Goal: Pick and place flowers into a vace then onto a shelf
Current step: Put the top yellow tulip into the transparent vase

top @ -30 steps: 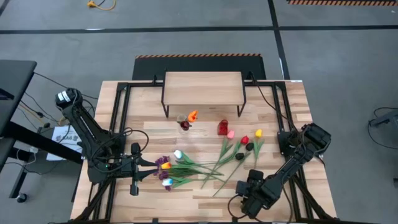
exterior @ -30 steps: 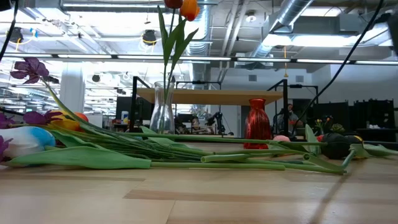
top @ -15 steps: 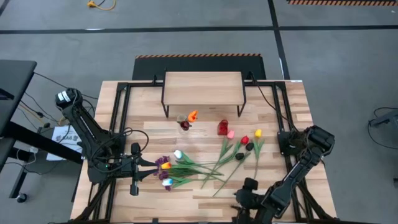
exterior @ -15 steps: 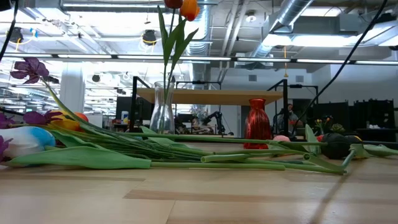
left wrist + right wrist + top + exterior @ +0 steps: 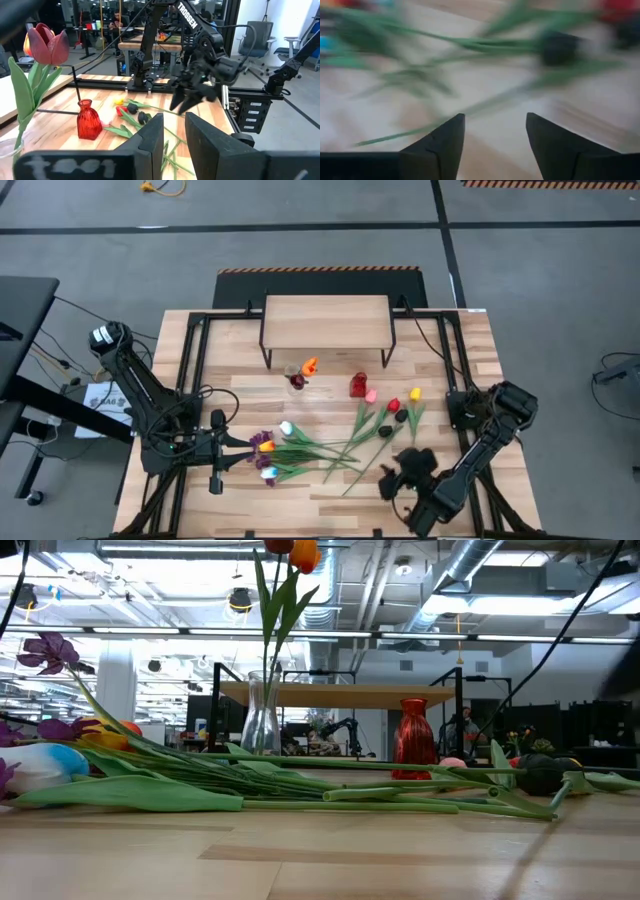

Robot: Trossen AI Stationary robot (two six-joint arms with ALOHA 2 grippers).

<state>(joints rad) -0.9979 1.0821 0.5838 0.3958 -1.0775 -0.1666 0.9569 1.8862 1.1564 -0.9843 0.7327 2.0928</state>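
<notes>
Several flowers (image 5: pixel 320 445) lie in a loose pile on the table, stems crossing; in the low view the flowers (image 5: pixel 250 785) lie flat in front. A clear glass vase (image 5: pixel 297 377) holds two tulips upright. A red vase (image 5: pixel 358 386) stands beside it, nothing in it. The shelf (image 5: pixel 325 320) stands at the far side. My left gripper (image 5: pixel 235 445) hangs level by the pile's left end, slightly open, holding nothing (image 5: pixel 173 142). My right gripper (image 5: pixel 402 473) slants down over the stem ends, open, nothing between its fingers (image 5: pixel 495 135).
Black metal frame rails (image 5: pixel 190 370) run along the table's left and right sides. Bare planks (image 5: pixel 330 500) lie between the pile and the near edge. In the left wrist view the right arm (image 5: pixel 200 65) stands across the table.
My right gripper has swung toward the near edge, then back toward the flower stems. It has rolled about its wrist as it went. The flowers and vases have stayed where they were.
</notes>
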